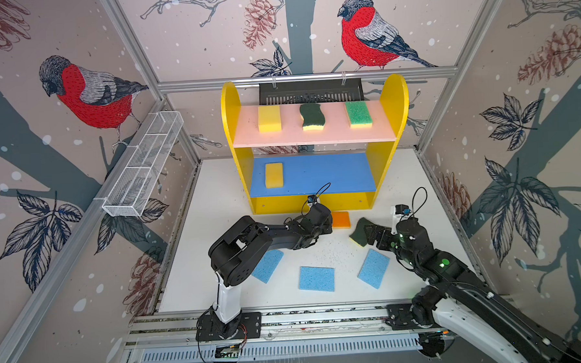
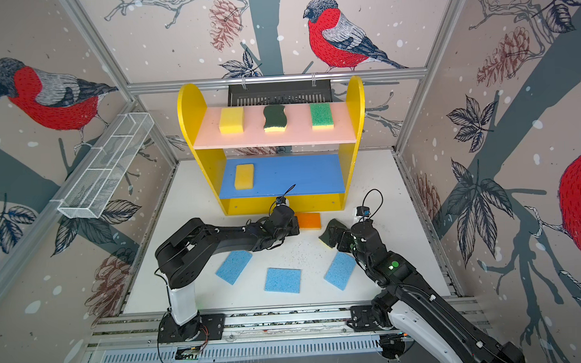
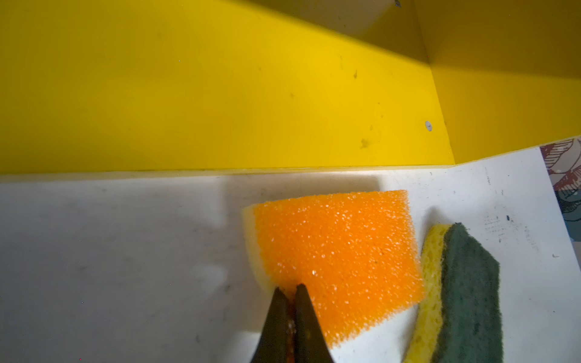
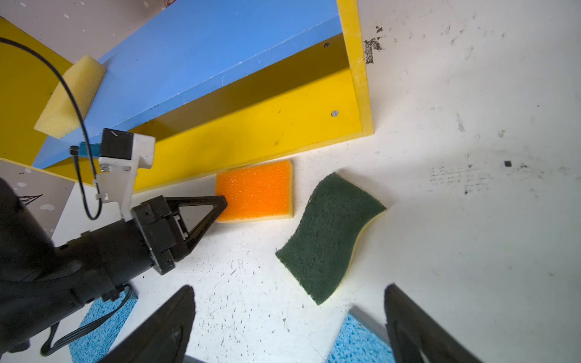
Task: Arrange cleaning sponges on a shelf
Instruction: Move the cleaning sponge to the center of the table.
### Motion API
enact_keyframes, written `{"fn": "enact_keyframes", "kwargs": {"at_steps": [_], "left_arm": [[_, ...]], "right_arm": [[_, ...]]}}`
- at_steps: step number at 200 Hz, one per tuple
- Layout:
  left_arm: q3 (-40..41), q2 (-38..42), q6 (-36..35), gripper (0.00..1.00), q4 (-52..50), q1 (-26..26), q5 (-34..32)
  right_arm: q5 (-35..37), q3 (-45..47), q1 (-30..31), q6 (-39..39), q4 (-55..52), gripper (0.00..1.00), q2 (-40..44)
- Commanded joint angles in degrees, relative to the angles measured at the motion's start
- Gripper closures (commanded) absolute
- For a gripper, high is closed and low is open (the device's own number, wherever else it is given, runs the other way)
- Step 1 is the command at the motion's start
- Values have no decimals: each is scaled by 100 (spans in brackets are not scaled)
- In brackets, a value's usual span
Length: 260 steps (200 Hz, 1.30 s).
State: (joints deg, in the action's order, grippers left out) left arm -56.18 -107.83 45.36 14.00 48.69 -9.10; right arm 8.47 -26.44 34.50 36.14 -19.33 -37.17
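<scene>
The orange-topped sponge point(image 3: 339, 251) lies on the table against the yellow bottom of the shelf point(image 1: 393, 93). My left gripper point(image 3: 289, 289) is shut on its near edge, pinching the foam thin. A wavy dark-green sponge point(image 4: 330, 235) lies just beside it, and my right gripper point(image 4: 289, 290) hovers open over its near corner, holding nothing. On the pink board sit a yellow block point(image 1: 269, 118), a wavy dark-green sponge point(image 1: 312, 116) and a bright-green-topped sponge point(image 1: 358, 113). A second yellow block point(image 1: 274, 175) lies at the left of the blue board point(image 1: 332, 173). Three light-blue sponges point(image 1: 317, 279) lie on the front table.
A white wire-mesh basket point(image 1: 143, 165) hangs on the left wall. A black slotted tray point(image 1: 312, 90) hangs behind the shelf. The left arm point(image 1: 238, 252) partly covers one light-blue sponge point(image 1: 267, 266); another light-blue sponge point(image 1: 373, 268) lies under the right arm.
</scene>
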Motion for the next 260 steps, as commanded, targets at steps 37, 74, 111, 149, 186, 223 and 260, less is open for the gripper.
{"fn": "enact_keyframes", "kwargs": {"at_steps": [37, 74, 111, 149, 186, 223, 260], "left_arm": [[775, 690, 473, 94, -536, -44, -369], [1517, 1381, 740, 95, -556, -13, -346], [1787, 1730, 994, 93, -801, 191, -263], [1840, 1723, 1370, 81, -756, 437, 99], [1764, 1756, 1350, 70, -694, 592, 394], [1674, 1655, 1014, 60, -371, 659, 1121], [1385, 1548, 359, 47, -385, 706, 1796]], "right_arm": [[-240, 114, 8, 146, 200, 7, -49], [-357, 156, 8, 225, 297, 7, -101], [-473, 156, 17, 274, 416, 7, -245], [-602, 173, 30, 328, 528, 7, -388], [-603, 139, 39, 316, 517, 7, -423], [-559, 165, 40, 323, 507, 7, -412], [-535, 178, 44, 324, 450, 7, -361]]}}
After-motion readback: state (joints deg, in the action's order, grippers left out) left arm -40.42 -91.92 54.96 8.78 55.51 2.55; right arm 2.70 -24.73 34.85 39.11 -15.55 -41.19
